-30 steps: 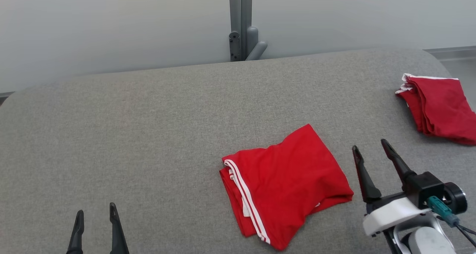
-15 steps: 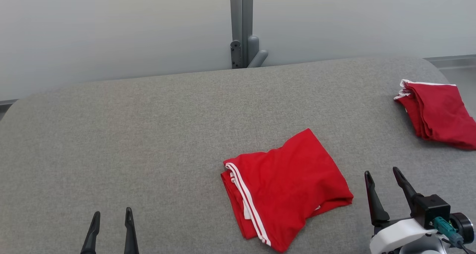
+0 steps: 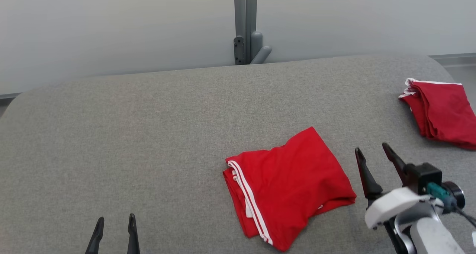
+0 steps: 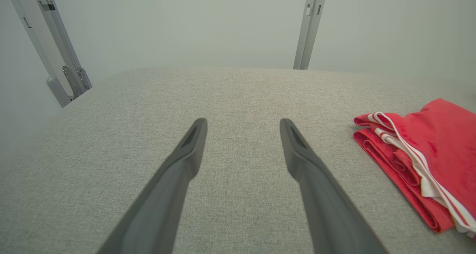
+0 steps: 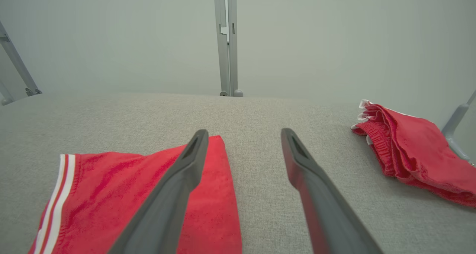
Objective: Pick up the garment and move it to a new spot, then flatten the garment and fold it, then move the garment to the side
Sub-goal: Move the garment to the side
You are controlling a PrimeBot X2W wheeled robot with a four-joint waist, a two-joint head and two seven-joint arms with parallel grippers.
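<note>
Grey fabric desk (image 3: 148, 135), pale wall behind. Folded red garment (image 3: 288, 187) lies right of centre near the front edge, turned diagonal, with its white-striped hem toward the left gripper (image 3: 115, 218), which is well apart. Nearer by far is the right gripper (image 3: 371, 147), just beside the garment's right edge. Both are spread wide, holding nothing. Right wrist view puts one finger over the garment's far corner; left wrist view shows stacked layers at the hem. Far right sits a second red garment (image 3: 440, 111).
</note>
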